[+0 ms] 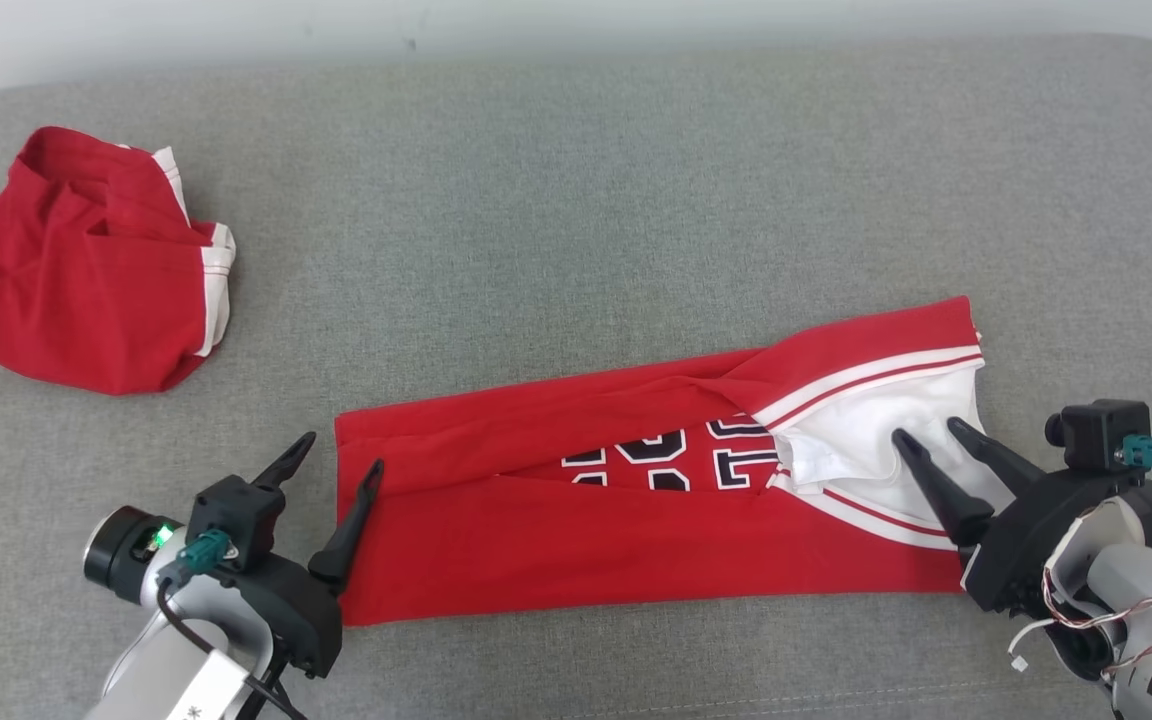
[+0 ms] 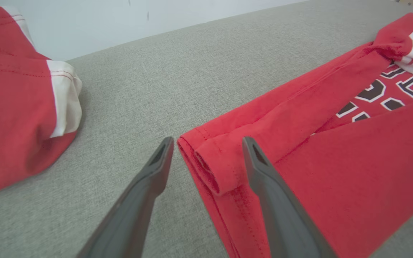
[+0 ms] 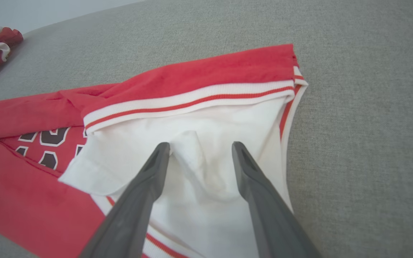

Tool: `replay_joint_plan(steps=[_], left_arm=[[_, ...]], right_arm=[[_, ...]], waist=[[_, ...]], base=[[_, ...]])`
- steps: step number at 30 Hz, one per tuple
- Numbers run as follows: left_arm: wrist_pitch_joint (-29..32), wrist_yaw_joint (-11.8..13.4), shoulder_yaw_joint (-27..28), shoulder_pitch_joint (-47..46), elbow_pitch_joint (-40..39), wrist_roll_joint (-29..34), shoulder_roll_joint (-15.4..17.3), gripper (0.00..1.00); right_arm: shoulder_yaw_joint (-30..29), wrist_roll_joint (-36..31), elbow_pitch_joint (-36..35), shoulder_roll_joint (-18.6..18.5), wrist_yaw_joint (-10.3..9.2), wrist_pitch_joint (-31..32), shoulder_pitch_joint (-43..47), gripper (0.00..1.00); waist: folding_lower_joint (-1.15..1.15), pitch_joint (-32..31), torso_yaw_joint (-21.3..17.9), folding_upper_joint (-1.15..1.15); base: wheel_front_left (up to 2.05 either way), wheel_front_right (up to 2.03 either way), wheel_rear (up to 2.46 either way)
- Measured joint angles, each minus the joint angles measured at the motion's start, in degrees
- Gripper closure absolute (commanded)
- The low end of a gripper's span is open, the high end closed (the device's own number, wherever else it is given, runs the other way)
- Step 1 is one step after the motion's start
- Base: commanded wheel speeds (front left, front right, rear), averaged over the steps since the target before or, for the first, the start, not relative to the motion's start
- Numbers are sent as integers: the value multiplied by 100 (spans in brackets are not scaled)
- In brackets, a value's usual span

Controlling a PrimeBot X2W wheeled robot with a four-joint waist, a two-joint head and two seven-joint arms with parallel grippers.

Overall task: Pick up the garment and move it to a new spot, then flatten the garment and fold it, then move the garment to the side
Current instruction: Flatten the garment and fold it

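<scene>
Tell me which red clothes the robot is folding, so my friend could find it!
Look at the big grey cushion. Near its front, between the left gripper and right gripper, lies a long folded red jersey. Unlike the crumpled red garment at the far left, it shows black lettering and a white end.

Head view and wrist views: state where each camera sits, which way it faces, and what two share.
Head view: on the head, facing forward and down at the jersey on the cushion; left tool and right tool show, open.
Left wrist view: on that wrist, facing along the left tool's fingers at the jersey's hem.
Right wrist view: on that wrist, facing along the right tool's fingers at the jersey's white end.
Shared: head and left wrist views both show the other garment.
</scene>
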Motion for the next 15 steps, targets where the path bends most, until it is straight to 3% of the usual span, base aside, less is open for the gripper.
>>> replay_joint_plan(steps=[15], left_arm=[[0, 65, 411, 435, -238, -305, -160, 0]], right_arm=[[68, 212, -191, -147, 0, -65, 411, 0]], waist=[[0, -388, -5, 0]], base=[[0, 0, 0]])
